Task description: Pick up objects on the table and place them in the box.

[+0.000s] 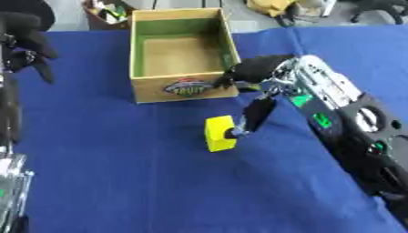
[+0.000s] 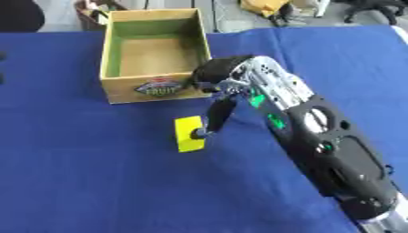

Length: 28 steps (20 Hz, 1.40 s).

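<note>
A yellow block stands on the blue cloth just in front of the cardboard box. The box has green inner walls and nothing shows inside it. My right hand comes in from the right and hovers by the box's front right corner. One straight finger reaches down from it, and its tip touches the block's right face. Nothing closes round the block. My left hand hangs at the upper left, fingers relaxed and pointing to the right, holding nothing.
The right forearm lies across the right side of the cloth. Beyond the table's far edge sit a small brown container of odds and ends and a yellow bag. Silver parts of the left arm show at the lower left.
</note>
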Available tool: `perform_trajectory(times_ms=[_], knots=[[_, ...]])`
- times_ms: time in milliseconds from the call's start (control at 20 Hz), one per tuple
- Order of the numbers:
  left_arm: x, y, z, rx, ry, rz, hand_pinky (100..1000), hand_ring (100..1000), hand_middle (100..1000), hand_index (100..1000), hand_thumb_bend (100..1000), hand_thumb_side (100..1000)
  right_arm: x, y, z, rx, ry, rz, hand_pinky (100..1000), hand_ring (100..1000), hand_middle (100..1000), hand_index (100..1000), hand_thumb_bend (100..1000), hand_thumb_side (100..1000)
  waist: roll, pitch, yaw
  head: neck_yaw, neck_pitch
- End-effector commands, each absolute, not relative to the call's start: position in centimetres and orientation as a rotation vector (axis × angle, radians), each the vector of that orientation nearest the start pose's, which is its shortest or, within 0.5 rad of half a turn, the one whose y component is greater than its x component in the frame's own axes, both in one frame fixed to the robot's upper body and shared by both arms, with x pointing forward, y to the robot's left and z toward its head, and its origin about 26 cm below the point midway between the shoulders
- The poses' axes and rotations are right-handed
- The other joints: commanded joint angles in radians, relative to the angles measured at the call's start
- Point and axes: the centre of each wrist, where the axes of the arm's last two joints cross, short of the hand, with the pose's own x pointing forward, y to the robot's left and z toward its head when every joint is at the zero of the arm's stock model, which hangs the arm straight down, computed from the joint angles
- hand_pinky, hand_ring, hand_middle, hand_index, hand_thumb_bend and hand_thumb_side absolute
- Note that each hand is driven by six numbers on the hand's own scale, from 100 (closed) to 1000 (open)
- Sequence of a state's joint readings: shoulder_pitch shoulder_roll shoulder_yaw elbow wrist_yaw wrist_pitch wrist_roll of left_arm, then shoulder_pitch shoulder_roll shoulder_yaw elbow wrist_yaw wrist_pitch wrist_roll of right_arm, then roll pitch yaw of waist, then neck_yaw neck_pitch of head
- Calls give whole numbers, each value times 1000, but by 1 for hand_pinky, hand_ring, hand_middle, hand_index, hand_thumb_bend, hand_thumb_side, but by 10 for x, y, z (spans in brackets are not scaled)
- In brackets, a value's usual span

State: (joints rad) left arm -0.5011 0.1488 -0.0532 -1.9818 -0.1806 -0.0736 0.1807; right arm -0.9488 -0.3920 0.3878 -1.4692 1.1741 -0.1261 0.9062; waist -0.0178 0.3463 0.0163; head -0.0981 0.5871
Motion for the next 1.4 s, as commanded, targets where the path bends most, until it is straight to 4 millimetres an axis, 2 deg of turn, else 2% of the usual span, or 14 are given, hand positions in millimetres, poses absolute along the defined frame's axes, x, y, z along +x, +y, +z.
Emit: perform_trajectory(times_ms=[50, 400, 550, 800, 950, 1150, 1300, 1400], knots=[[310, 196, 245, 185, -2588, -174, 251, 455, 457, 633, 100, 840, 407, -146, 266, -1131, -1070, 2103, 753, 847, 837, 995, 503, 596, 4, -18, -1, 3, -15], [310, 197, 244, 189, -2581, -174, 249, 455, 456, 633, 100, 839, 409, -144, 259, -1079, -1079, 2131, 747, 840, 827, 991, 493, 588, 5, -17, -3, 5, -11], [310, 198, 242, 196, -2573, -177, 250, 455, 457, 633, 100, 839, 402, -143, 271, -1108, -1119, 2143, 744, 837, 824, 985, 470, 635, 3, -25, -9, 8, -2], [310, 200, 240, 204, -2564, -176, 250, 455, 457, 633, 100, 839, 387, -140, 291, -1166, -1210, 2147, 739, 834, 819, 980, 435, 664, 2, -37, -16, 10, 8], [310, 200, 239, 202, -2562, -176, 249, 455, 457, 633, 100, 840, 385, -139, 291, -1184, -1208, 2160, 736, 836, 822, 983, 443, 643, 4, -37, -16, 9, 4], [310, 199, 239, 198, -2561, -177, 248, 455, 457, 633, 100, 841, 387, -138, 289, -1193, -1187, 2156, 728, 831, 817, 975, 438, 657, 8, -33, -13, 2, 0], [310, 198, 239, 195, -2562, -177, 248, 455, 457, 633, 100, 841, 389, -136, 284, -1178, -1174, 2166, 724, 830, 814, 977, 442, 628, 9, -29, -11, -4, -2], [310, 198, 239, 194, -2563, -176, 248, 455, 456, 633, 100, 840, 392, -135, 278, -1147, -1163, 2187, 733, 838, 815, 987, 420, 554, 10, -26, -10, -8, -4]])
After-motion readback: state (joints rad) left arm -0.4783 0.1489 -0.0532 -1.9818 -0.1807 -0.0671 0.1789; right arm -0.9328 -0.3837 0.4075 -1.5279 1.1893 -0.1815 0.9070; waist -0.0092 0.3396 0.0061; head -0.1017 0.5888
